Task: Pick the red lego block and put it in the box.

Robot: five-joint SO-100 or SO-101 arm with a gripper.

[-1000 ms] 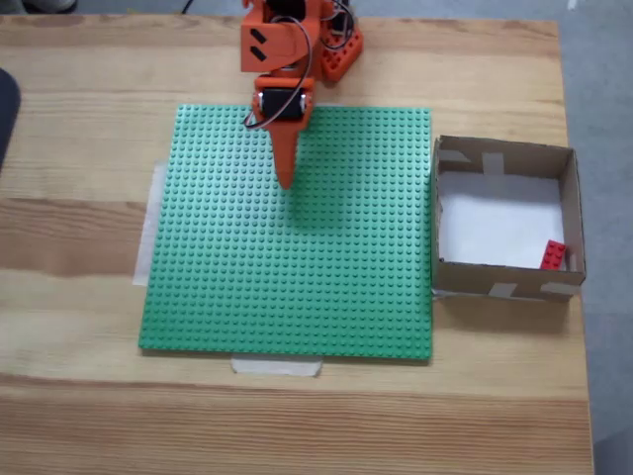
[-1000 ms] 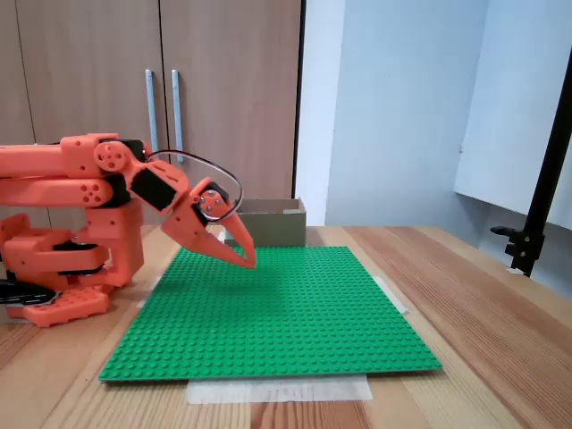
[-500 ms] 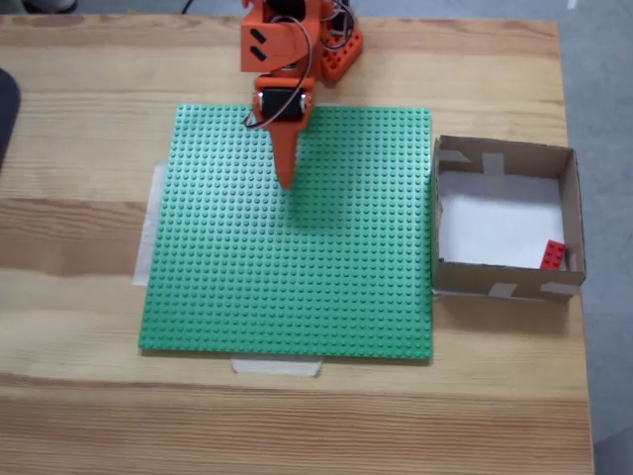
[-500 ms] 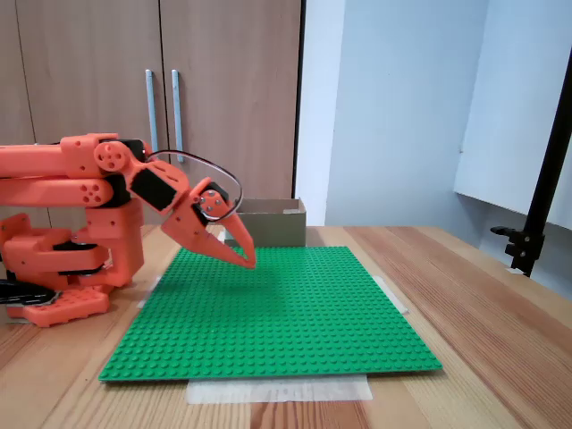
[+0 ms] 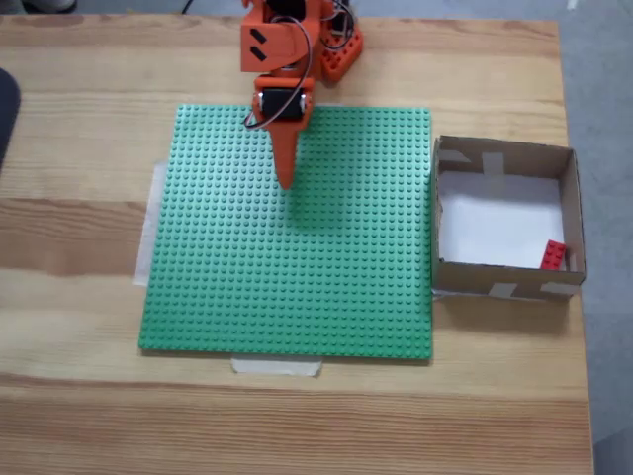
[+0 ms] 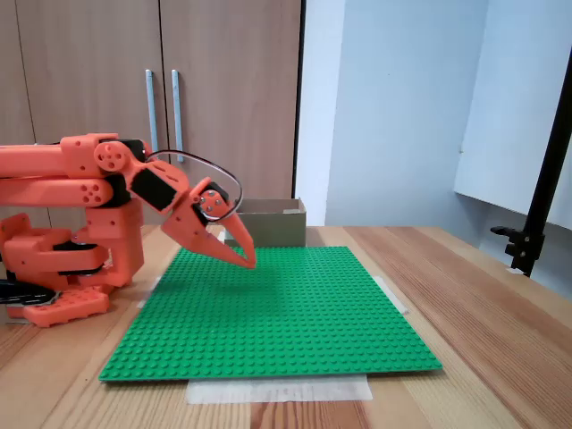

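In the fixed view from above, the orange arm (image 5: 280,59) reaches down from the top edge over the green baseplate (image 5: 297,287), which lies flat on the wooden table (image 5: 79,416) with pale tape (image 5: 276,367) showing at its near and left edges. The gripper (image 5: 286,182) tapers to a single point over the upper part of the baseplate, its fingers together and nothing between them. To the right, just beside the baseplate's right edge, sits the box (image 5: 572,198), brown cardboard with a white floor and tape strips on its walls. The red block (image 5: 554,255) lies inside it, in the lower right corner of the floor, against the walls and well apart from the gripper. In the fixed view from the side, the arm (image 6: 71,170) stretches out from its base (image 6: 54,304) at the left, folded low, and the gripper (image 6: 248,262) points down and to the right, its tip some way above the studs, about midway between the near and far edges of the baseplate (image 6: 286,322); the jaws are closed to one tip, empty. The box (image 6: 273,223) stands behind the baseplate, only its outer wall showing, so the block cannot be seen here. Wooden cupboard doors (image 6: 161,98) with metal handles fill the background, and a black stand (image 6: 545,197) rises at the right edge.
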